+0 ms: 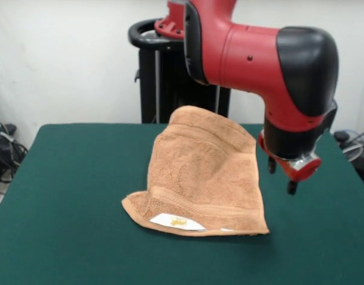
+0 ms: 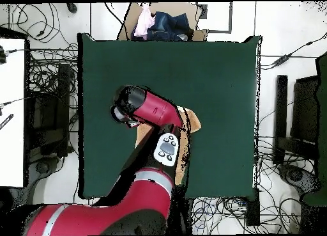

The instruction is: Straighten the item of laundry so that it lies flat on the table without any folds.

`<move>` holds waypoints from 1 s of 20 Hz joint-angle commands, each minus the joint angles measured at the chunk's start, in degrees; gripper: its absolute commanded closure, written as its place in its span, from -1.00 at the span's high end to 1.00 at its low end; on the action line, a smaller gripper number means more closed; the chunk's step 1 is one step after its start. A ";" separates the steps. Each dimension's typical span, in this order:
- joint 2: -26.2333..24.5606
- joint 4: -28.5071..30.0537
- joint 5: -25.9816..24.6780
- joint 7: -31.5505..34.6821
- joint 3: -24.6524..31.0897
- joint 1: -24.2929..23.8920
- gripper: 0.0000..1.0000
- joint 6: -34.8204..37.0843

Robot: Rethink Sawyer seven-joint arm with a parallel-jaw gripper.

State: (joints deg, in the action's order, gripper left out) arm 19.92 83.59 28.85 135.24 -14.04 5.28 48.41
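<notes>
Front view. Peach-orange terry towel (image 1: 202, 175) on the green table (image 1: 63, 196), its far part raised into a hump toward 12 o'clock, its near hem lying on the felt toward 6 o'clock. A white label (image 1: 177, 222) with a yellow mark sits at that hem. The red-and-black arm's gripper (image 1: 281, 177) hangs at the towel's 3 o'clock, apart from the cloth.

You won't find any readable text, brand or number here. The white label (image 1: 176, 222) at the lower edge of the towel (image 1: 202, 172), centre frame, shows only a small yellow mark
</notes>
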 commanded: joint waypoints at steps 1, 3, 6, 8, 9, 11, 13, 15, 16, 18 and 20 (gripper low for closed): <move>-0.58 -2.29 -5.40 1.97 1.73 -5.64 1.00 7.36; -1.01 -2.50 -5.82 2.03 2.07 -6.77 1.00 7.29; -1.50 -2.17 -6.08 1.87 3.32 -8.14 1.00 5.37; -1.49 -3.03 -6.57 2.51 3.28 -8.27 1.00 6.39; -1.38 -3.78 -6.81 3.29 3.20 -7.76 1.00 7.50; -1.44 -6.00 -7.47 4.11 2.84 -7.65 1.00 10.10; -1.74 -7.96 -8.14 4.45 2.70 -7.75 1.00 11.82; -1.47 -8.72 -8.85 4.99 2.46 -7.65 1.00 12.64; -1.60 -9.14 -9.24 5.10 2.27 -7.66 1.00 12.75; -0.65 -7.04 -9.35 5.27 2.33 -7.43 1.00 10.97; 0.00 -3.53 -8.62 5.34 2.99 -7.14 1.00 6.41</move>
State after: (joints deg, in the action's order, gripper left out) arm 20.05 76.91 22.68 135.24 -14.08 -2.83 55.35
